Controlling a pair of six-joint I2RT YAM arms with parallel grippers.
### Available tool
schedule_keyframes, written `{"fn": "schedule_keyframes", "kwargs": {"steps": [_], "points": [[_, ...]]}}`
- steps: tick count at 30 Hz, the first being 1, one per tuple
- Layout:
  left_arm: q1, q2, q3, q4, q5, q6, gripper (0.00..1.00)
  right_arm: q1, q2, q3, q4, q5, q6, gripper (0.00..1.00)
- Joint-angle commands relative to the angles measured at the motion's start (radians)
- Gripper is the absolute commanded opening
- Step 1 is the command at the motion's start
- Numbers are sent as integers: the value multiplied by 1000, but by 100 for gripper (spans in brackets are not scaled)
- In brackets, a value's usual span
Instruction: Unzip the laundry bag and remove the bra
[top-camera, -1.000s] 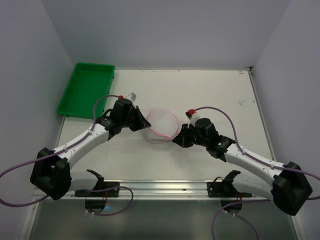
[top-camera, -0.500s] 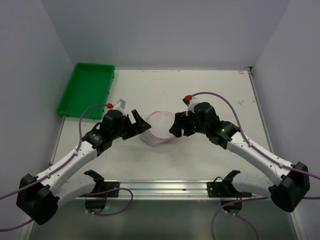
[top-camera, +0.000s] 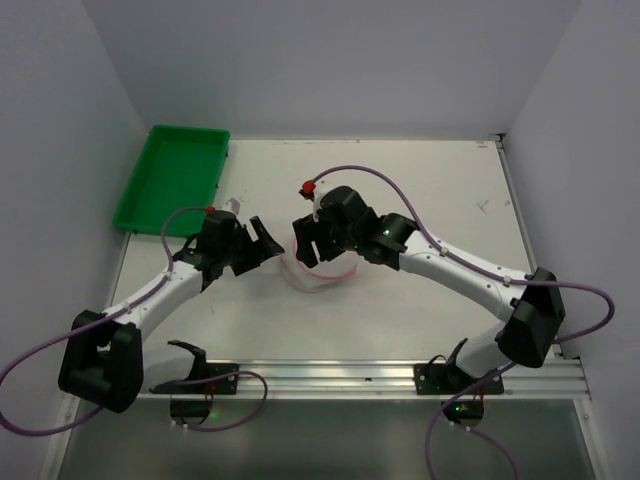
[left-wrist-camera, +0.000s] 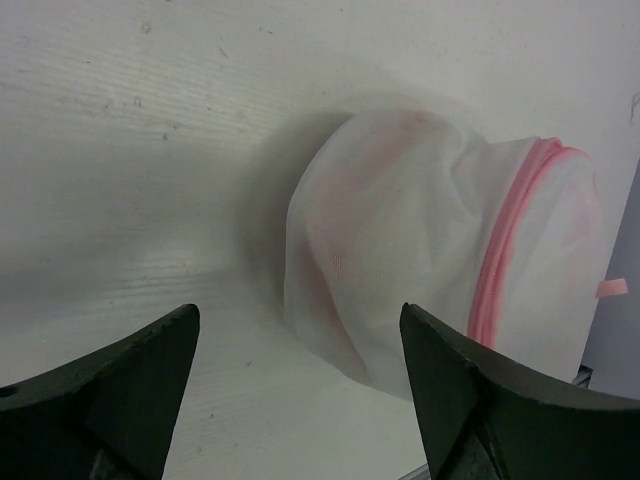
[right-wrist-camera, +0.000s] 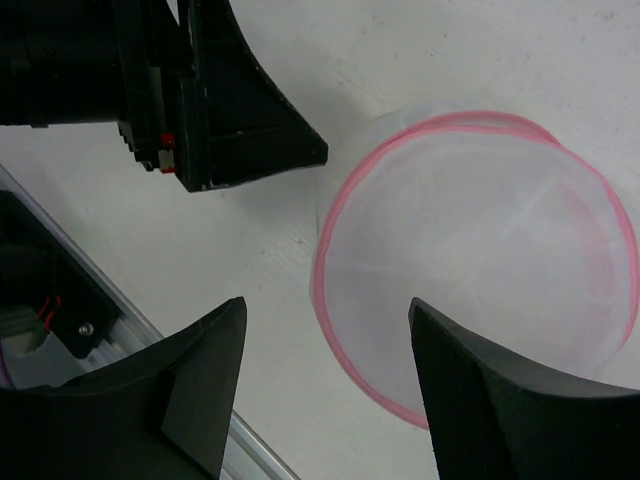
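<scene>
White table (top-camera: 420, 190), pale walls around; green plastic tray (top-camera: 170, 180) far left. Small round translucent white mesh laundry bag with pink zip trim (top-camera: 325, 275) sits mid-table. Left tool (top-camera: 265, 240) — fingers apart, empty, just beside bag. Right tool (top-camera: 308, 243) — fingers apart above bag, empty.

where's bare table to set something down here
Free: white table's far right, beyond the right arm; far strip beside the green plastic tray. Crowded: centre, left gripper and right gripper at the white mesh laundry bag.

Laundry bag (left-wrist-camera: 420, 250) — white mesh, pink-trimmed — stands slightly crumpled.
</scene>
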Motion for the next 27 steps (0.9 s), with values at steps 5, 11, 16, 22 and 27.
{"fn": "schedule_keyframes", "kwargs": {"steps": [5, 11, 16, 22, 27], "points": [[6, 143, -4, 241, 139, 38, 78, 38, 148, 139, -56, 163, 65, 68], [5, 218, -23, 318, 209, 21, 67, 41, 236, 172, -50, 189, 92, 64], [5, 230, -58, 366, 256, -16, 58, 41, 274, 200, -48, 208, 89, 61], [3, 217, -84, 383, 242, -30, 35, 40, 317, 211, -48, 197, 99, 59], [3, 207, -103, 392, 244, -38, 20, 43, 314, 208, -48, 178, 99, 58]]}}
